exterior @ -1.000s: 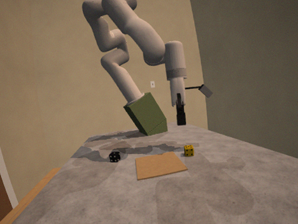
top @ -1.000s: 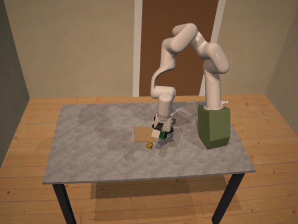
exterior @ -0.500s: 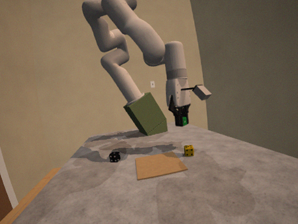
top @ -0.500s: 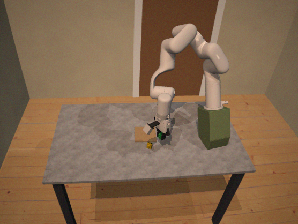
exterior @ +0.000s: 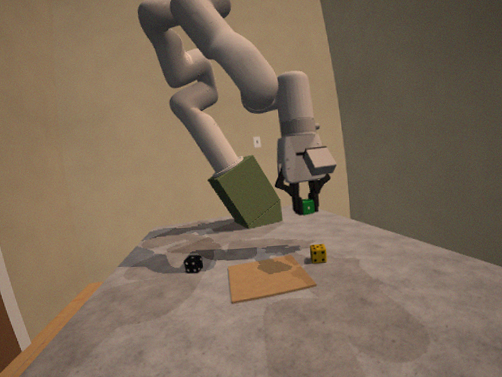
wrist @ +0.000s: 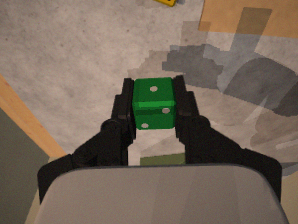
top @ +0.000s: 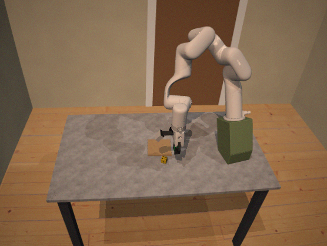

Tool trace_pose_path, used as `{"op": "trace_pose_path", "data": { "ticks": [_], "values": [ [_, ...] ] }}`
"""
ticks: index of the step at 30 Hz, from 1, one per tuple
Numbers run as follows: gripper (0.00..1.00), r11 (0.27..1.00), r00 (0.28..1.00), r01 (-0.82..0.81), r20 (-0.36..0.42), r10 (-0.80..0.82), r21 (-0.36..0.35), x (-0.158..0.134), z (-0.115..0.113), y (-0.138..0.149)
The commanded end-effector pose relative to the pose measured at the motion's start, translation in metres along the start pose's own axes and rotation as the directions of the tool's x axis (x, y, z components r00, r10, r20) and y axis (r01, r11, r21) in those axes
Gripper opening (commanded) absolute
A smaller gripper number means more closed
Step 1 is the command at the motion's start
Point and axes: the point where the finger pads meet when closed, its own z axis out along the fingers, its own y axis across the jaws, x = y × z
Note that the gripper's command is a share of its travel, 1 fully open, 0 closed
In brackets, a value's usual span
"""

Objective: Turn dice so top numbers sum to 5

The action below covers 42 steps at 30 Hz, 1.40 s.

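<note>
Above the grey table (top: 88,165), the gripper (exterior: 304,201) hangs clamped on the green die (wrist: 153,103), holding it in the air between its black fingers. On the table lies the tan mat (exterior: 267,279) with no die on it. The yellow die (exterior: 318,253) sits just off one corner of it, and the black die (exterior: 194,263) rests on the table near the opposite side.

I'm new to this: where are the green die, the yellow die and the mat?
green die (wrist: 153,102): wrist view, its upper face.
yellow die (exterior: 318,253): exterior view, its front face.
mat (exterior: 270,279): exterior view, its middle.
</note>
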Motion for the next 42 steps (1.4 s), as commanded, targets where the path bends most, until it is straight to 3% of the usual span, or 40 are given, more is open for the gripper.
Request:
{"op": "trace_pose_path", "data": {
  "ticks": [1, 12, 19, 25, 34, 37, 39, 41, 42],
  "values": [
    [0.27, 0.993, 0.993, -0.115, -0.023, 0.115, 0.0, 0.0017, -0.0002, -0.0002],
    [0.27, 0.981, 0.981, -0.192, -0.024, 0.192, 0.002, 0.0021, 0.0004, 0.0001],
    [0.27, 0.981, 0.979, -0.192, -0.066, 0.192, -0.002, 0.002, 0.0002, 0.0003],
    [0.27, 0.981, 0.956, -0.192, -0.225, 0.187, -0.003, 0.0011, 0.0, 0.0001],
    [0.27, 0.981, 0.857, -0.193, -0.488, 0.167, -0.004, -0.0022, 0.0024, 0.0003],
    [0.27, 0.981, 0.848, -0.193, -0.503, 0.166, -0.003, -0.0022, 0.0024, 0.0002],
    [0.27, 0.981, 0.788, -0.194, -0.596, 0.154, -0.003, -0.0031, 0.003, 0.0],
    [0.27, 0.981, 0.771, -0.193, -0.619, 0.151, -0.002, -0.0032, 0.0029, -0.0002],
    [0.27, 0.981, 0.731, -0.194, -0.667, 0.144, -0.001, -0.0036, 0.0031, -0.0004]
  ]
}}
